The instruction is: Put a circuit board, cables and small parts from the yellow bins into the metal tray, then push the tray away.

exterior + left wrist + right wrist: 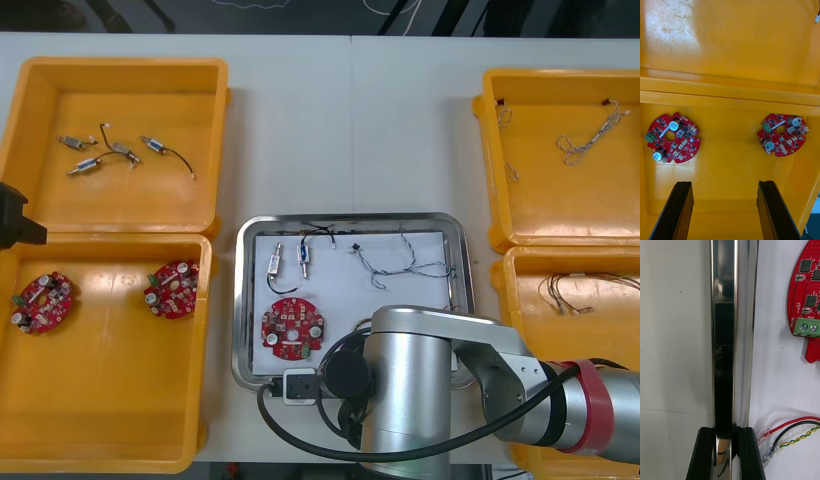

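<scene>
The metal tray [241, 300] lies between the bins, white inside. It holds a red circuit board [292, 327], two small metal parts [277, 262], a black cable [320, 233] and a blue and white cable [412, 263]. My right arm [420, 390] covers the tray's near edge. In the right wrist view, my right gripper [725, 430] is shut on the tray's shiny rim [724, 333]. The board [808, 296] and a red and yellow cable [797, 425] lie just inside that rim. My left gripper [725, 183] hangs open over the near left bin, where two boards [672, 138] [782, 134] lie.
The far left yellow bin [40, 75] holds several small metal parts [110, 155]. On the right, the far bin holds blue and white cables [590, 135] and the near bin holds red and yellow cables [575, 290]. Bare table lies beyond the tray's far edge [350, 130].
</scene>
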Controlling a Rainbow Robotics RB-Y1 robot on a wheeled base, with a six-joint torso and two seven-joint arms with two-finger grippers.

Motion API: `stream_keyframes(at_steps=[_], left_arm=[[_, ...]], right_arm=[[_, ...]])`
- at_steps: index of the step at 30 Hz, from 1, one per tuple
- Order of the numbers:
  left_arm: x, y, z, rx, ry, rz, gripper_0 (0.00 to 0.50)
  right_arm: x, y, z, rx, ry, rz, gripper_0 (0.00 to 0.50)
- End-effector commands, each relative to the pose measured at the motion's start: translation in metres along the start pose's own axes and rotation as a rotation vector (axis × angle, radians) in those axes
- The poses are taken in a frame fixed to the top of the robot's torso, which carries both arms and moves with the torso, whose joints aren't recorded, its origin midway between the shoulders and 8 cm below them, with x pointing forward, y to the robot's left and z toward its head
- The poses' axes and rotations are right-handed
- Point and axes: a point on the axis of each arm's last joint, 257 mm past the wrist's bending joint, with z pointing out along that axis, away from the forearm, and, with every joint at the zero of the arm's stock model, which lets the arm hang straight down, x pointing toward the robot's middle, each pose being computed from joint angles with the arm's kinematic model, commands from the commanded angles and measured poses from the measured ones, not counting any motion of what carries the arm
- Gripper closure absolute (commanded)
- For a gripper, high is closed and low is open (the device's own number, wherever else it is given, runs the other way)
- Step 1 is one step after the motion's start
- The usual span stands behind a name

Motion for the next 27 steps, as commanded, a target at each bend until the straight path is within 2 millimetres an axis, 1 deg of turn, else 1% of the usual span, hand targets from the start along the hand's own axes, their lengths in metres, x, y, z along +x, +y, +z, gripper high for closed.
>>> stream_keyframes(at_steps=[1, 5, 13, 18, 27], left_arm=[[-0.003, 0.016, -0.015, -0.054, -0.025, 0.082, 0.000], [-0.003, 0.016, -0.015, -0.054, -0.025, 0.082, 0.000], [-0.003, 0.016, -0.015, -0.054, -0.025, 0.082, 0.000], [-0.003, 0.016, -0.015, -0.054, -0.025, 0.082, 0.000], [-0.003, 0.016, -0.015, -0.054, -0.025, 0.082, 0.000]], right_arm=[[-0.005, -0.008, -0.004, 0.030, -0.014, -0.021, 0.500], [-0.004, -0.021, -0.007, 0.054, -0.022, -0.032, 0.500], [-0.003, -0.037, -0.015, 0.051, -0.040, -0.055, 0.500], [0.001, -0.049, -0.016, 0.033, -0.033, -0.055, 0.500], [0.003, -0.085, -0.017, 0.048, -0.009, -0.039, 0.500]])
